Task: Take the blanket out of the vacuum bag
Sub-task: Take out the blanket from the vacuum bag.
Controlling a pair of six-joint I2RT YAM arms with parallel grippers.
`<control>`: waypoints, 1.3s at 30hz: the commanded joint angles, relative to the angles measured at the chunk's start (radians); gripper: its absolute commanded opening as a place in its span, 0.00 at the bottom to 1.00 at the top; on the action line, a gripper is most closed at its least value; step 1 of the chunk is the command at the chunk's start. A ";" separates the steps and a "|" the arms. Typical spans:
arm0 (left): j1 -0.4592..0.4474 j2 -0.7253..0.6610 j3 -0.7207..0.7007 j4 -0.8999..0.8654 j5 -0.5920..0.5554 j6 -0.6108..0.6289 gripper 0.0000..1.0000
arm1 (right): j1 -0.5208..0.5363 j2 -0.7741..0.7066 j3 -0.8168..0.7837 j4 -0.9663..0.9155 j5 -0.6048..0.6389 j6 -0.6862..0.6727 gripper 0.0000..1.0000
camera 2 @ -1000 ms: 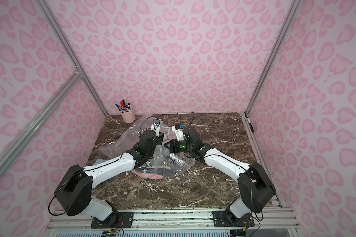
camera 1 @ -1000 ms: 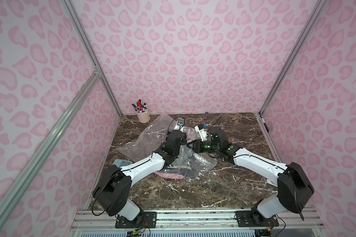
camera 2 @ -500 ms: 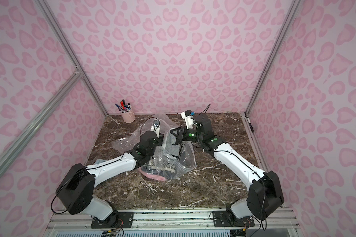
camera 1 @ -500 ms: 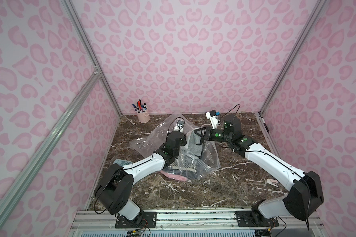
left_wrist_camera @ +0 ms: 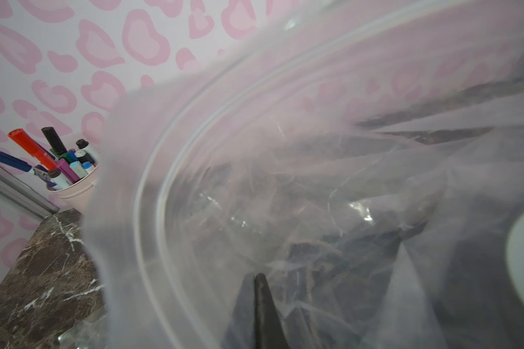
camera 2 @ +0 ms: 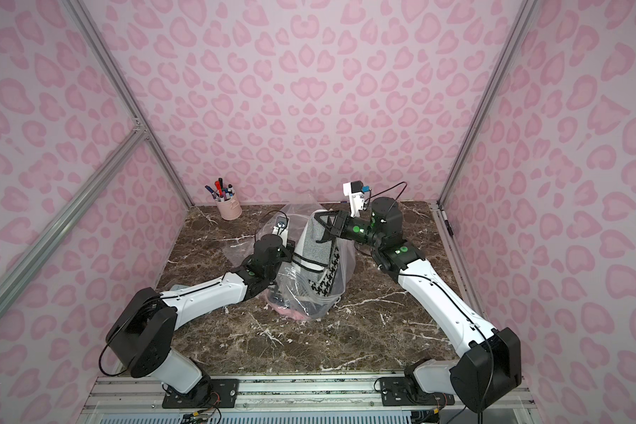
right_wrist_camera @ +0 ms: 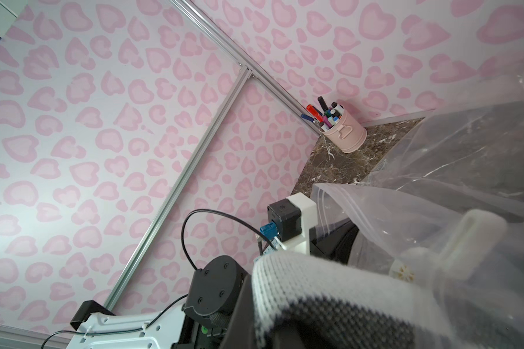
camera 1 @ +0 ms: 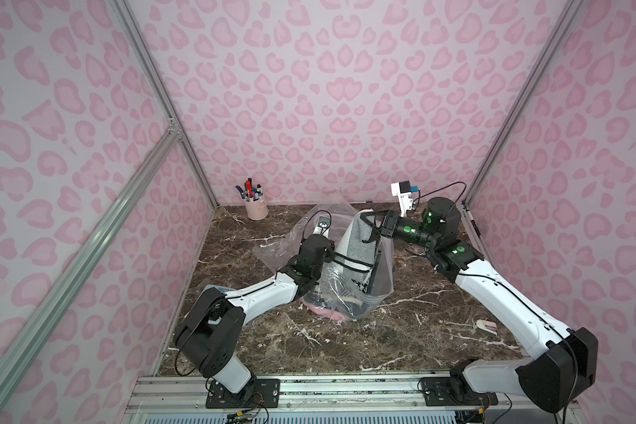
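Note:
The clear vacuum bag (camera 1: 349, 290) (camera 2: 309, 297) lies crumpled mid-table with its mouth pulled upward. A grey knit blanket (camera 1: 357, 242) (camera 2: 316, 242) with black stripes stands half out of that mouth. My right gripper (camera 1: 368, 224) (camera 2: 326, 228) is shut on the blanket's top edge, raised above the table. In the right wrist view the blanket (right_wrist_camera: 330, 296) covers one dark finger (right_wrist_camera: 238, 305), with bag plastic (right_wrist_camera: 436, 211) beside it. My left gripper (camera 1: 325, 253) (camera 2: 286, 253) is low at the bag's left side. Its fingertips (left_wrist_camera: 259, 287) are shut on the bag film (left_wrist_camera: 285, 151).
A pink cup of markers (camera 1: 256, 207) (camera 2: 229, 209) stands at the back left corner. A small pale object (camera 1: 485, 326) lies on the marble at the right, and a pen (camera 1: 470, 220) along the right edge. Something pink (camera 1: 327, 312) shows under the bag.
My right gripper has risen and drawn back to the right, pulling the blanket up out of the bag. The left gripper has stayed at the bag, still pinching the plastic.

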 commanded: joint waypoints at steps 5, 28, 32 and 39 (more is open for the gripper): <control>-0.024 0.064 0.098 -0.020 0.285 0.018 0.04 | 0.001 -0.011 -0.094 0.211 -0.017 0.007 0.00; -0.073 0.511 0.463 -0.343 0.587 -0.064 0.04 | 0.175 -0.088 -0.024 0.100 0.113 -0.184 0.00; -0.050 0.495 0.428 -0.313 0.564 -0.112 0.04 | 0.175 -0.146 0.016 0.086 0.133 -0.207 0.00; -0.060 0.553 0.472 -0.360 0.486 -0.158 0.04 | 0.166 -0.147 0.104 0.115 0.117 -0.214 0.00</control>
